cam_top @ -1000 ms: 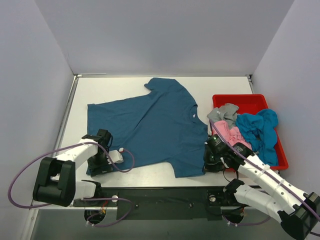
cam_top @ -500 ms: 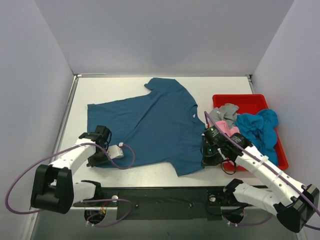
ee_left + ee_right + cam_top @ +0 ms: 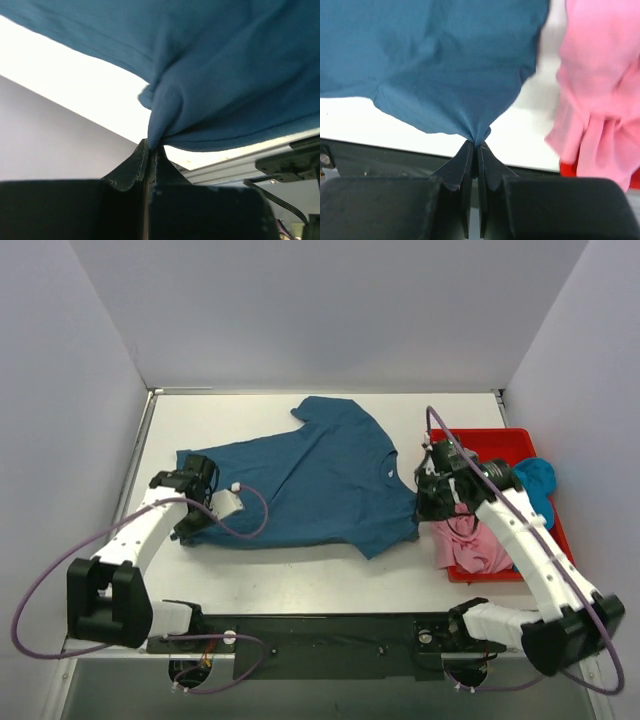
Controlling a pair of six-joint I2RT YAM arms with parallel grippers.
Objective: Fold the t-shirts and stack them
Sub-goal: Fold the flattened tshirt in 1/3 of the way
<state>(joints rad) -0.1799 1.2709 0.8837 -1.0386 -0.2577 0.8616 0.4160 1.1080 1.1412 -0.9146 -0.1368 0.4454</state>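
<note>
R tool (image 3: pixel 473 150) pinching teal shirt (image 3: pixel 430 65) hem, cloth lifted w/ pink shirt (image 3: pixel 600 95) at right.

A white table (image 3: pixel 300 580) closed in on three sides.
Its top is white and it stands between bare walls of pale grey-violet colour: the back wall (image 3: pixel 330 310), the left wall (image 3: pixel 60 440) and the right wall (image 3: pixel 590 360). A black rail (image 3: pixel 330 632) runs along its near edge. The light is soft and even.

Spread t-shirt (image 3: pixel 320 480) on table (image 3: pixel 300 585) centre — tray (image 3: pixel 485 435) right of it, second t-shirt (image 3: pixel 470 550) draped over tray's left edge.
</note>
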